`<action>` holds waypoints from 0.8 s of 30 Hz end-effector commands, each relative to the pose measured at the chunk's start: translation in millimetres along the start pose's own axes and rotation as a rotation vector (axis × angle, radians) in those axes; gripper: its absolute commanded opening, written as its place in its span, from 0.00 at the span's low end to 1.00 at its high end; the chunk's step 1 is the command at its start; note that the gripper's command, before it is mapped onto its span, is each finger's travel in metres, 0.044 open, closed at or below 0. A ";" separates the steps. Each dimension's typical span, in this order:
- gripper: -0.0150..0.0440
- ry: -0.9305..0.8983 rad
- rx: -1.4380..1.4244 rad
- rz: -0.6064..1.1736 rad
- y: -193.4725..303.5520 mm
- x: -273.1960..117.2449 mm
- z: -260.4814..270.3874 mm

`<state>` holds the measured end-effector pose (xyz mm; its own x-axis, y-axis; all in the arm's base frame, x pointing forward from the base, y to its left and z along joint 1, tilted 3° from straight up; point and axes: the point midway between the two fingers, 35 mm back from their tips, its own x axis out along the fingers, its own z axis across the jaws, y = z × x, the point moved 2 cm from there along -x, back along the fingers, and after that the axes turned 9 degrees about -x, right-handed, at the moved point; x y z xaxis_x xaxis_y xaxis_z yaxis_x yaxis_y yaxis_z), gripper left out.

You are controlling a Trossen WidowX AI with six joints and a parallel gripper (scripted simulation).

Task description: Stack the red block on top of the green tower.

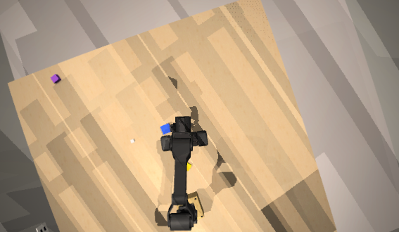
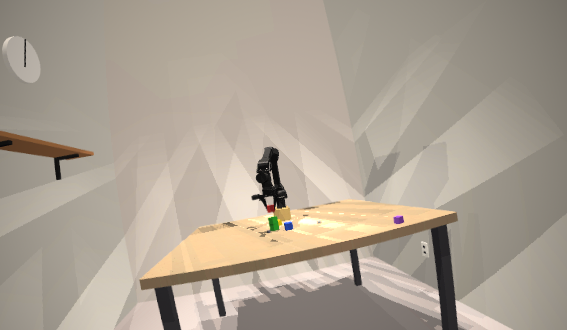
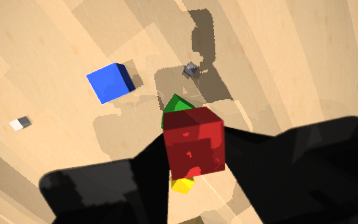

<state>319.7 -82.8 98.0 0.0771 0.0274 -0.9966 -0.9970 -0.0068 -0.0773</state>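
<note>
The red block (image 2: 270, 208) (image 3: 195, 147) is held between the fingers of my gripper (image 2: 270, 205) (image 3: 189, 133), which is shut on it. The green tower (image 2: 274, 224) (image 3: 179, 106) stands on the table (image 2: 190, 260). In the exterior view the red block hangs above the tower's top and slightly left of it, with a visible gap between them. In the wrist view the red block covers most of the tower, and only a green corner shows beyond its upper left edge. In the top view the arm hides both the red block and the tower.
A blue block (image 1: 165, 129) (image 2: 288, 226) (image 3: 109, 83) is close beside the tower. A yellow block (image 1: 188, 166) (image 3: 182, 185) lies nearer the arm's base. A small white cube (image 1: 132, 140) (image 3: 17, 124) and a small grey cube (image 3: 190, 70) lie around. A purple block (image 1: 55, 78) (image 2: 398, 219) is far off.
</note>
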 end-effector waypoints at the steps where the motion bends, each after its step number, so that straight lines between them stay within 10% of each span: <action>1: 0.25 -0.008 -0.004 0.011 2.0 15.9 0.6; 24: 0.25 -0.008 -0.004 0.011 2.7 29.5 0.8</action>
<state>319.1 -81.9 69.1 0.0651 0.0309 -0.9974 -0.9978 -0.0087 -0.0654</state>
